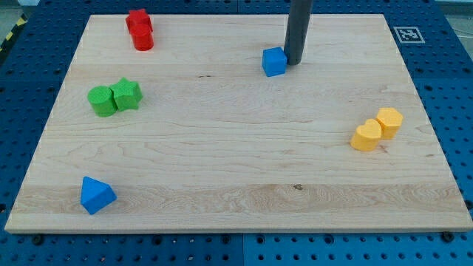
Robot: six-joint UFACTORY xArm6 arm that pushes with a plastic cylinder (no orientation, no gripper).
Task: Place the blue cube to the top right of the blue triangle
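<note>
My tip [295,61] touches the blue cube [274,62] (its right side).

A pale rectangular wooden board [222,162] with visible lengthwise grain lies on a blue perforated metal table [451,89] whose surface shows regular rows of small holes. A white square fiducial marker with a black pattern [406,34] sits on the table just beyond the board's corner at the view's top right. A yellow-and-black striped edge [10,35] crosses the view's top left. Lighting is even and diffuse.
</note>
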